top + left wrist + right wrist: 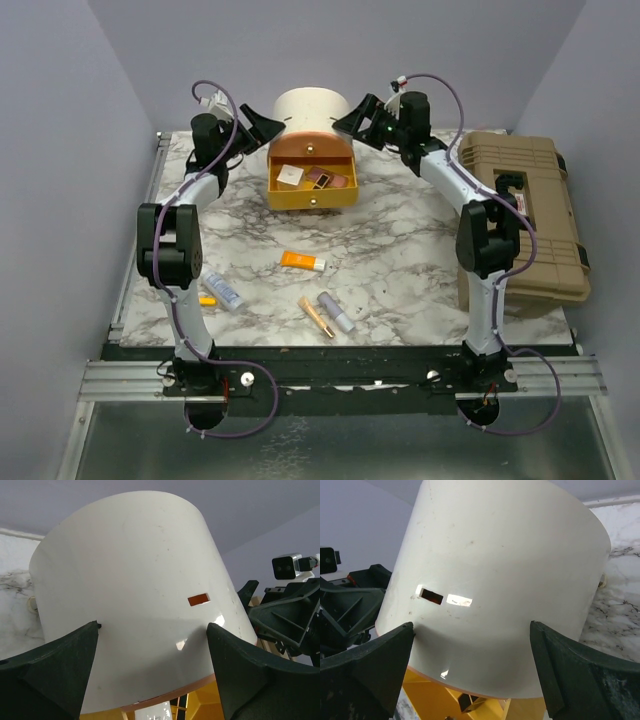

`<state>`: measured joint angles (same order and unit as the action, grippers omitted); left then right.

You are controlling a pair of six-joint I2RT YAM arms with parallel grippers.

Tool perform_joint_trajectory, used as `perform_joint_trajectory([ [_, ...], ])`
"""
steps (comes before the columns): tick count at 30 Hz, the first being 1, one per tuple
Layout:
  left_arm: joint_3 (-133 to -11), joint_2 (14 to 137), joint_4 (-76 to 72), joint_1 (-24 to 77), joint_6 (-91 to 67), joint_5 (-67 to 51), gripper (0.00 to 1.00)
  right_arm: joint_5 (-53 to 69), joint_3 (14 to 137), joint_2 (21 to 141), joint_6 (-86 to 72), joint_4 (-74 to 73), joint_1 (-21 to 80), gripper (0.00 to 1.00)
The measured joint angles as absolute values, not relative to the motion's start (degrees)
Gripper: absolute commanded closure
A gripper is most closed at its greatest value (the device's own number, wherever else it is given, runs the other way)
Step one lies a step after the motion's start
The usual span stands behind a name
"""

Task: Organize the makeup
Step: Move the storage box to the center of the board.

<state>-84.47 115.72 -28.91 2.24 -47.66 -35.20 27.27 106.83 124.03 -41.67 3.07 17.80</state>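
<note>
Top external view: your two arms reach the table's far edge, one on either side of the round case (310,112).
Toolbox (530,200): tan and shut, it lies along the right edge; no maker's name can be read.
Round case: a cream drum sits over a yellow drawer (311,192) that stands open toward you. The smooth curved wall could slip from a pinch, and a shove could tip it or jolt the drawer's contents out.
Left gripper (152,630): jaws apart, at the drum's left side.
Right gripper (472,627): jaws apart likewise. If you bring both in, the fingers could clash.
Makeup: white cube (289,176) and pink palette (330,180) lie in the drawer. Orange tube (302,262), whitish tube (225,291), yellow pen (208,300), gold tube (316,317) and lilac tube (337,312) lie loose toward the near edge, well apart from both grippers.
Writing: print on the whitish tube is too small to read.
</note>
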Motion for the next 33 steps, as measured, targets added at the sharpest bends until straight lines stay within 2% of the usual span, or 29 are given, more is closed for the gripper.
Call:
perform_joint_trajectory([
  [20, -71.81, 102.35, -21.39, 10.15, -44.95, -33.23, 0.11, 37.52, 107.18, 122.56, -34.92, -2.02, 11.53, 0.00],
  [33, -73.41, 101.62, -16.21, 10.07, -41.63, -33.36, 0.11, 38.74, 102.96, 119.52, -32.18, -1.32, 11.51, 0.00],
])
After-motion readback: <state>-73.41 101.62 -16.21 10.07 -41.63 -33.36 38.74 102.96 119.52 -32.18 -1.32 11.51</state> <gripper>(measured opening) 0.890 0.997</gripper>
